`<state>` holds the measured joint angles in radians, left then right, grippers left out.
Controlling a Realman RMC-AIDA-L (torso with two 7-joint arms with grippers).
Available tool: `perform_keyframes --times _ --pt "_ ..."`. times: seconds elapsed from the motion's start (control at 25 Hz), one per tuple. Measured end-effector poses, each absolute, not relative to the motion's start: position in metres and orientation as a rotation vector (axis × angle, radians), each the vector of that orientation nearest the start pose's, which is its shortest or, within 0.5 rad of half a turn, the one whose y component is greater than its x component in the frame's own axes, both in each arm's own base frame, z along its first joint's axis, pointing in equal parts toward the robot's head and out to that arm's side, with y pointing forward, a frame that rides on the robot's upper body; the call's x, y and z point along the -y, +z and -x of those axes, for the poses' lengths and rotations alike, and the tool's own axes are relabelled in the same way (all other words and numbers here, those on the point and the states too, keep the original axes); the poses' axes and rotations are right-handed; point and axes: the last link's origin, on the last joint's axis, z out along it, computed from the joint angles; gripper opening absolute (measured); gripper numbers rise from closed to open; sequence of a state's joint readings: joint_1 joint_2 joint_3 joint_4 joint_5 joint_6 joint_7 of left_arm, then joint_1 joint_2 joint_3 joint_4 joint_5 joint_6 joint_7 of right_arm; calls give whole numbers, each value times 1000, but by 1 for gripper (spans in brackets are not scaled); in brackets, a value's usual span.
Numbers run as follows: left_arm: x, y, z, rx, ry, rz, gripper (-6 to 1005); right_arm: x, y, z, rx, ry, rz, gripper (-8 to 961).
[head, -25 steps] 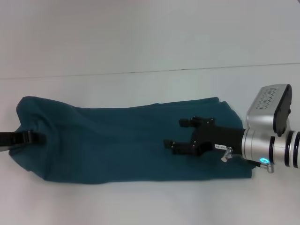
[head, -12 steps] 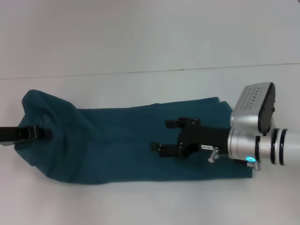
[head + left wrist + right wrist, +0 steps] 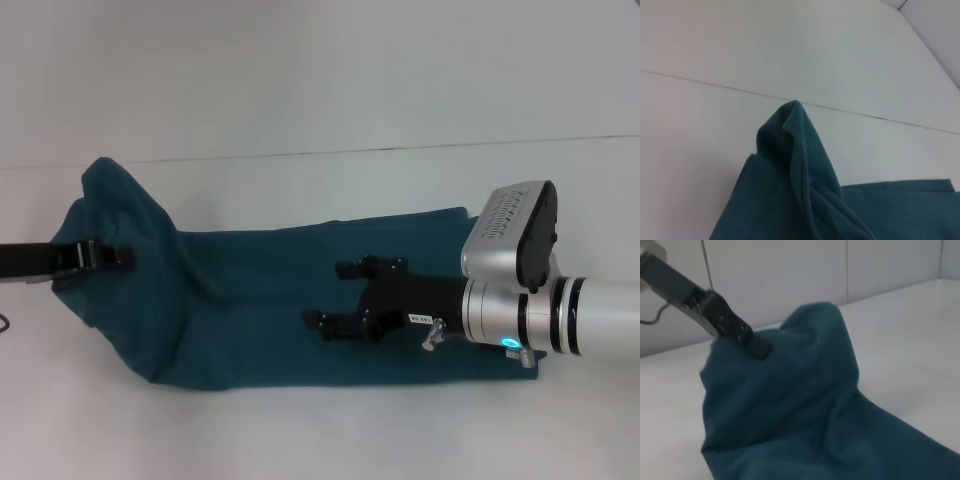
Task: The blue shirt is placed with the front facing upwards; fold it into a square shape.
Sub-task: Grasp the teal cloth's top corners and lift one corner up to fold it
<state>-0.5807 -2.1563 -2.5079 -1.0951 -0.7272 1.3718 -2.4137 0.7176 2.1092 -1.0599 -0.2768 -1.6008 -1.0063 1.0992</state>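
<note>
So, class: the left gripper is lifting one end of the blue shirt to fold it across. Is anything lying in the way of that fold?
Yes: the right gripper sits open over the middle of the blue shirt, directly between the raised end held by the left gripper and the far end.

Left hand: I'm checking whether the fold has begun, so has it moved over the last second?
Yes. The left hand, shut on the blue shirt, has carried its end rightward, closer to the table seam.
</note>
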Motion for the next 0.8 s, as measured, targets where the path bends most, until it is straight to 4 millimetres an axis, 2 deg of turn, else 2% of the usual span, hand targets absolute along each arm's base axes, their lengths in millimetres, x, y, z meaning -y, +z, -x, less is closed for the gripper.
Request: perform_keyframes --times 0.52,0.8 --pt "-377 51 235 1490 -518 2230 128 -371 -103 -242 -539 439 2617 833" --pt "-378 49 230 1483 -536 2249 129 -370 -104 -243 -548 442 2614 830"
